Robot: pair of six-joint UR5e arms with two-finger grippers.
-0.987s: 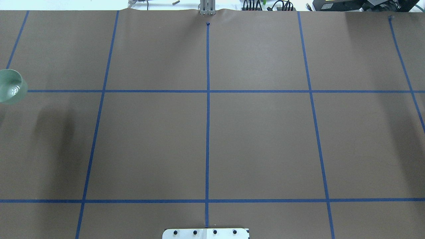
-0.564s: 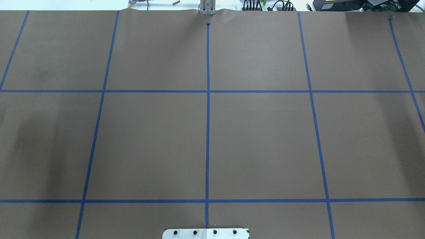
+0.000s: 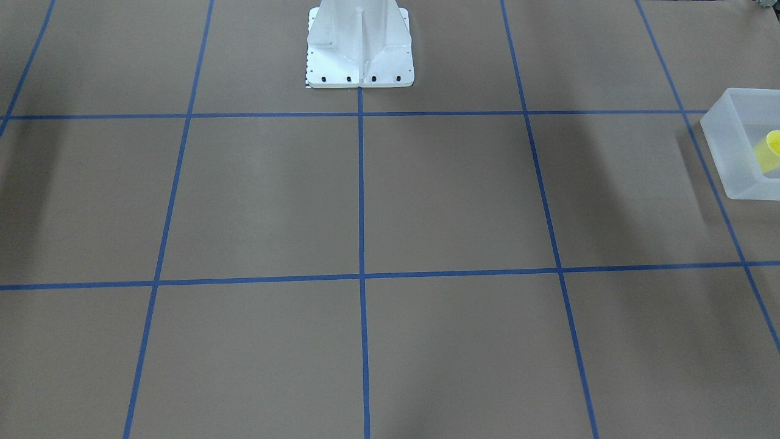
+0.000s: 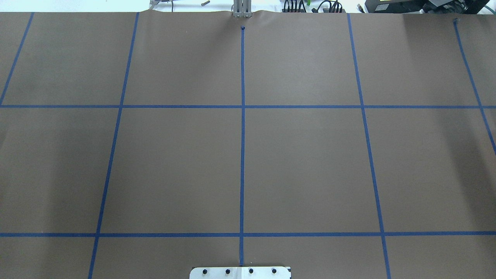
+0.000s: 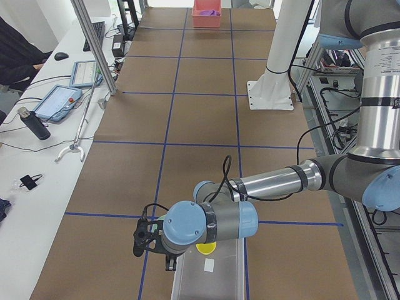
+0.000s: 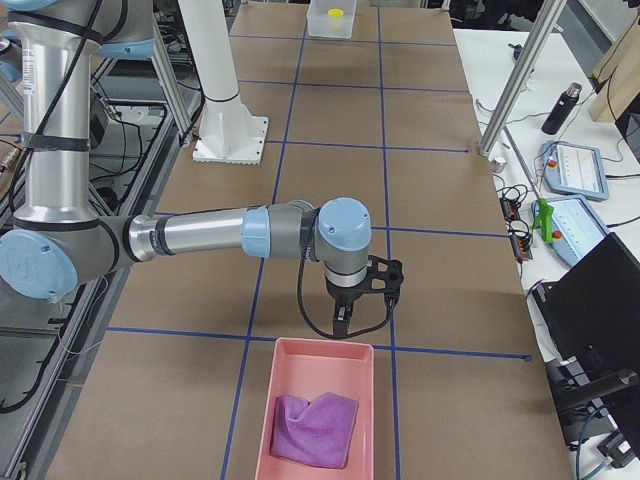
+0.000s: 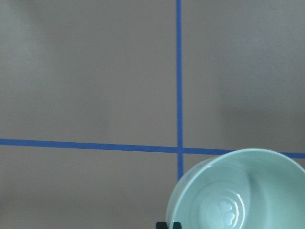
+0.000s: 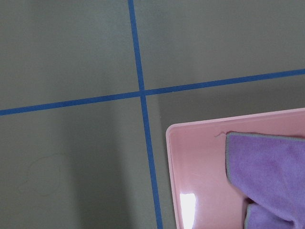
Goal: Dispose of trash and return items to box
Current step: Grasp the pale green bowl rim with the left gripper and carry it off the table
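A brown-papered bench (image 4: 302, 162), ruled into large squares by blue tape lines (image 4: 242, 155), fills the workcell. At its right end lies a pink tray (image 6: 318, 365), one corner near a tape crossing, holding a crumpled purple cloth (image 6: 315, 428). Along the bench's far side a white counter (image 5: 25, 212) carries a tablet (image 5: 57, 103), a second tablet (image 5: 87, 74) just beyond it, an upright dark bottle (image 5: 36, 124), a black clip (image 5: 27, 182) and trailing cables. An aluminium post (image 5: 94, 44) rises at the bench's far edge.

Box (image 3: 727, 152), pink tray (image 6: 320, 367) — opposite ends
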